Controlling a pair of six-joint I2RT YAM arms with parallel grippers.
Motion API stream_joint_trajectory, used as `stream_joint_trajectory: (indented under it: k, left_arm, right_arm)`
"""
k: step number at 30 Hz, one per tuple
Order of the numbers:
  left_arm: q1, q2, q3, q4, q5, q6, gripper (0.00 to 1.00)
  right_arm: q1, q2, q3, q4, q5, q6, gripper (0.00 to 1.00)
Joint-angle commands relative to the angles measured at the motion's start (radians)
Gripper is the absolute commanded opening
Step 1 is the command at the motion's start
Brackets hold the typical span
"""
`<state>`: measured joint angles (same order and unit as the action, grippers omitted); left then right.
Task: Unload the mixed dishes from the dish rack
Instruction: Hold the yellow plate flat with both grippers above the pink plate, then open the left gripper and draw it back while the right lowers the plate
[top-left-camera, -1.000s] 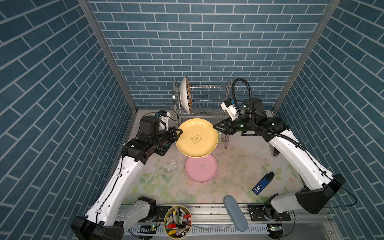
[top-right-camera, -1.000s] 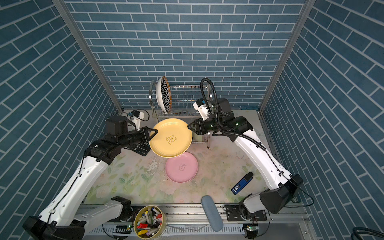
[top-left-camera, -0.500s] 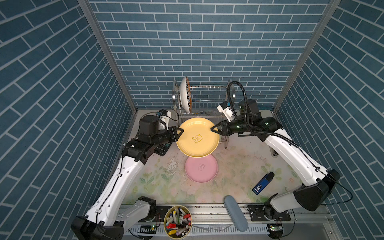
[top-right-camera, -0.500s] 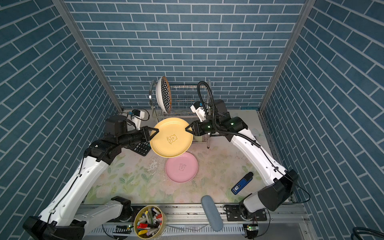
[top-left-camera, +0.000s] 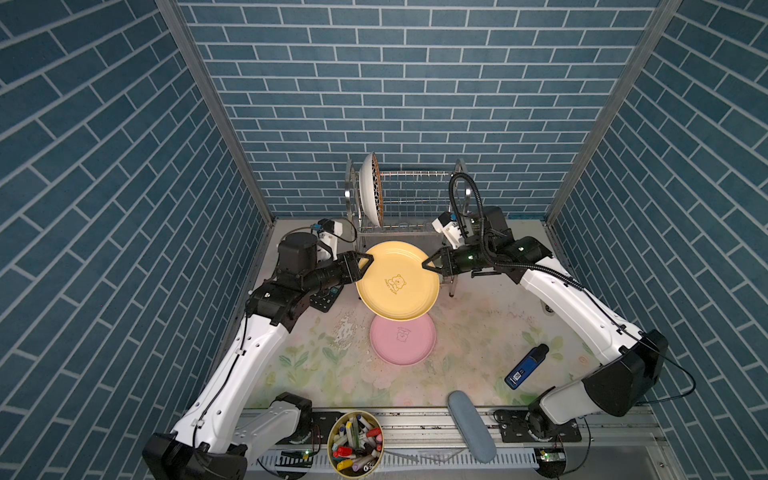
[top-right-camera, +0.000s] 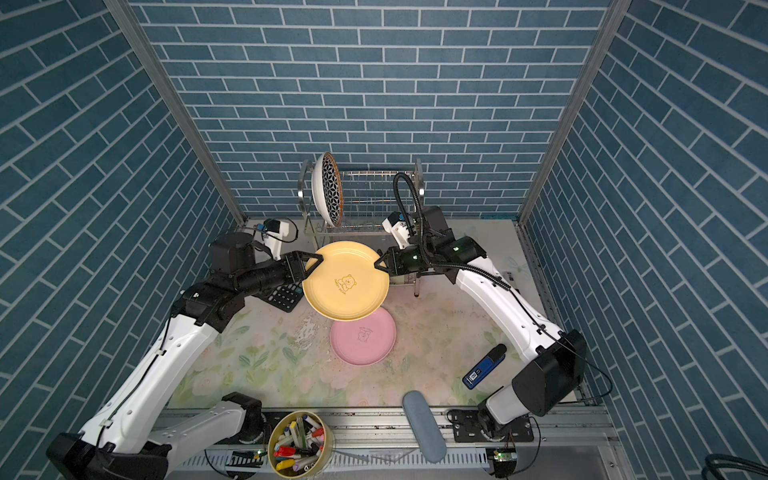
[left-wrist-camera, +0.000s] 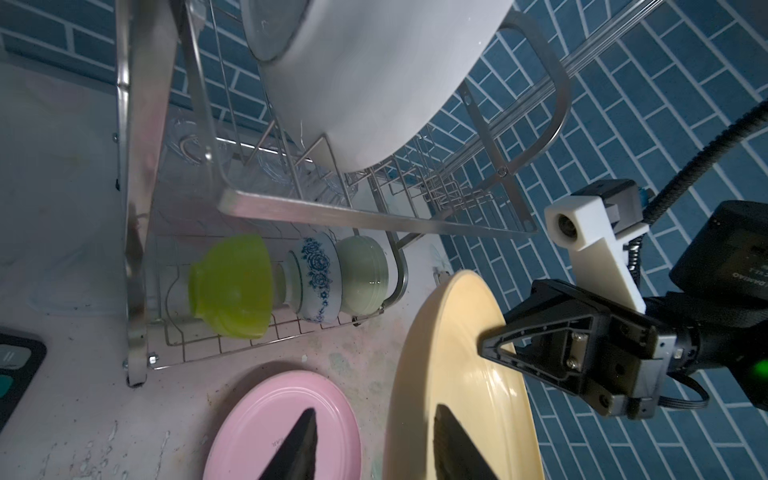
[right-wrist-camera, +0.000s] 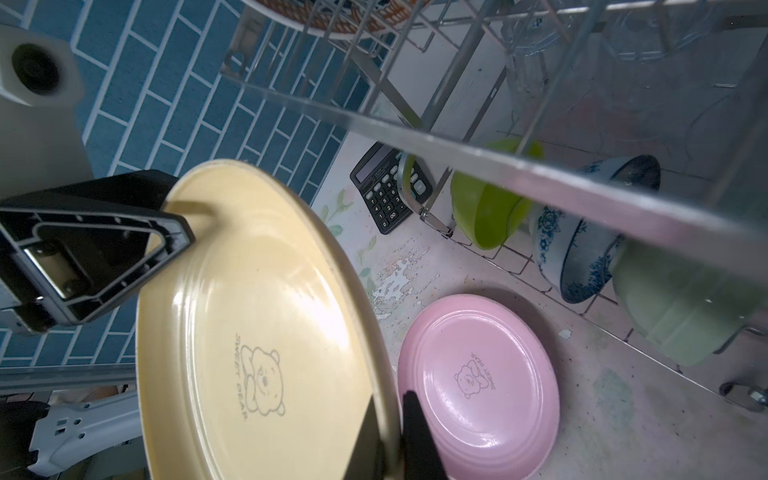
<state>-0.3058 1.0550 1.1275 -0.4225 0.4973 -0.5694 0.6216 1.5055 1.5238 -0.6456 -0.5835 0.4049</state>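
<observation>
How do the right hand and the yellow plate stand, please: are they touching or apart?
Touching. The right wrist view shows the right hand pinching the rim of the yellow plate, one finger on each face.

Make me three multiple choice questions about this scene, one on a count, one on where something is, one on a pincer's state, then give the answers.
1. How many bowls sit in the lower tier of the dish rack? A one; B two; C three.
2. Where is the pink plate? A standing in the rack's upper tier; B flat on the table in front of the rack; C lying on top of the rack.
3. What is the right pincer doing? A hanging open, away from everything; B shut on the rim of the yellow plate; C shut on a bowl.
Answers: 1 C, the left wrist view shows a lime bowl, a blue-on-white bowl and a pale-green bowl side by side; 2 B, both top views show it lying on the table; 3 B, the right wrist view shows its fingers pinching the rim.
</observation>
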Motion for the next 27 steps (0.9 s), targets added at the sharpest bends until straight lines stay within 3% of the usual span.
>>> stream_joint_trajectory:
  k: [1,4,15,22,27]
  left_arm:
    - [0.002,-0.025,-0.011,0.025,-0.026,0.006,0.56]
    - [0.002,-0.064,-0.003,0.025,-0.073,0.024,0.57]
    - [0.002,-0.23,-0.052,0.023,-0.41,0.057,0.59]
    - [0.002,-0.265,-0.074,0.044,-0.47,0.063,0.61]
    - [0.002,-0.251,-0.09,0.061,-0.452,0.057,0.61]
  right_arm:
    - [0.003,-0.019,-0.025,0.027,-0.024,0.008,0.0]
    - [0.003,-0.028,-0.043,-0.006,0.019,0.0,0.0]
    - [0.019,-0.117,-0.261,-0.018,0.178,0.028,0.0]
    - [0.06,-0.156,-0.38,0.048,0.257,0.055,0.0]
    - [0.076,-0.146,-0.448,0.125,0.28,0.106,0.0]
